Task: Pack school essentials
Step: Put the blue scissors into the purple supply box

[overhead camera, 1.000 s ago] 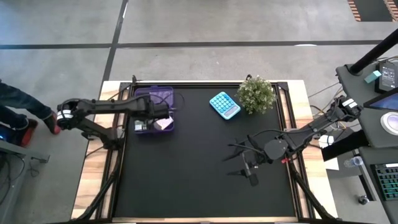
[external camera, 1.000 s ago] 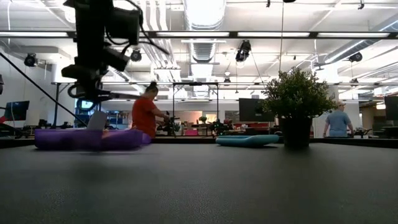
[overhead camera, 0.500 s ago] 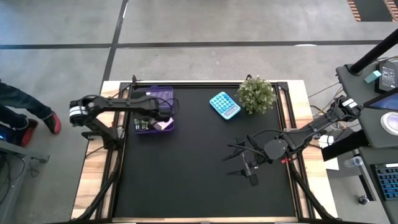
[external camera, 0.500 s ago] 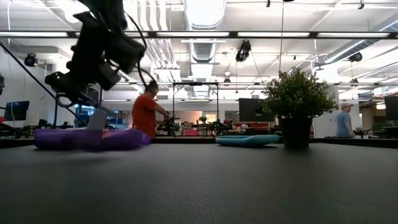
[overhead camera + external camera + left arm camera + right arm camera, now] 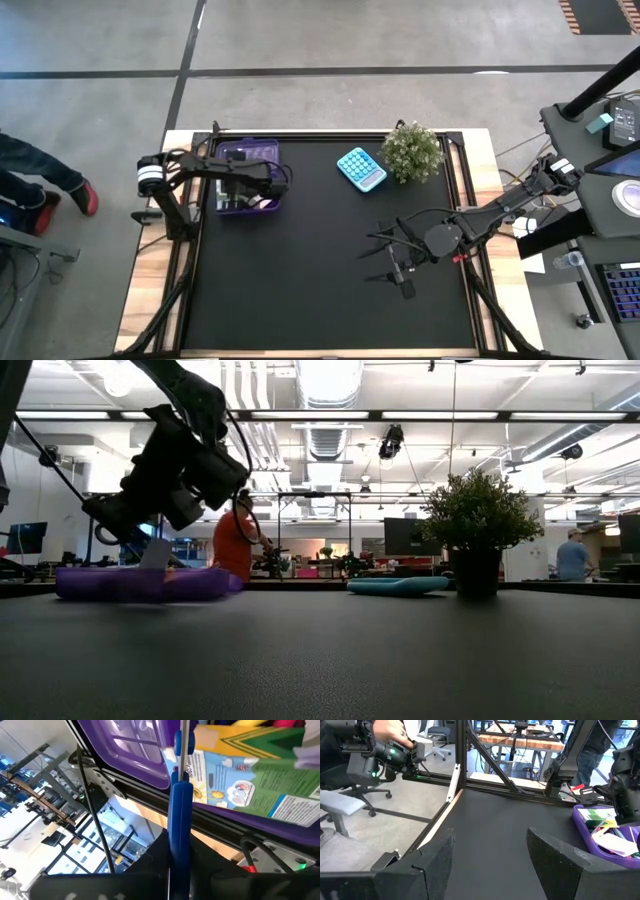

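A translucent purple case (image 5: 245,172) lies on the black mat at the far left. It holds a green-white pack (image 5: 260,775) and a pale paper square (image 5: 155,553) that sticks up. My left gripper (image 5: 268,186) slants down over the case, shut on blue-handled scissors (image 5: 180,810), whose metal blades (image 5: 184,740) reach out over the case. My right gripper (image 5: 385,262) hangs open above the mat at the right, with nothing between its fingers (image 5: 435,862). My left gripper pinches the scissors' blue handle (image 5: 179,855) between its two fingers. The scissors lie along the fingers and stick out ahead of them. The fingers slant down toward the table's left side. The scissors are off the table; whether the blades touch the case's contents I cannot tell.
A light blue calculator (image 5: 361,168) and a small potted plant (image 5: 412,150) stand at the far middle of the mat. A person's leg and shoe (image 5: 40,185) show on the floor left of the table. People stand in the room behind (image 5: 232,545).
My left gripper has come down and gone a little toward the table's right over the purple case. It has tipped from pointing nearly straight down to slanting down toward the table's left and still holds the scissors. My right arm has kept still.
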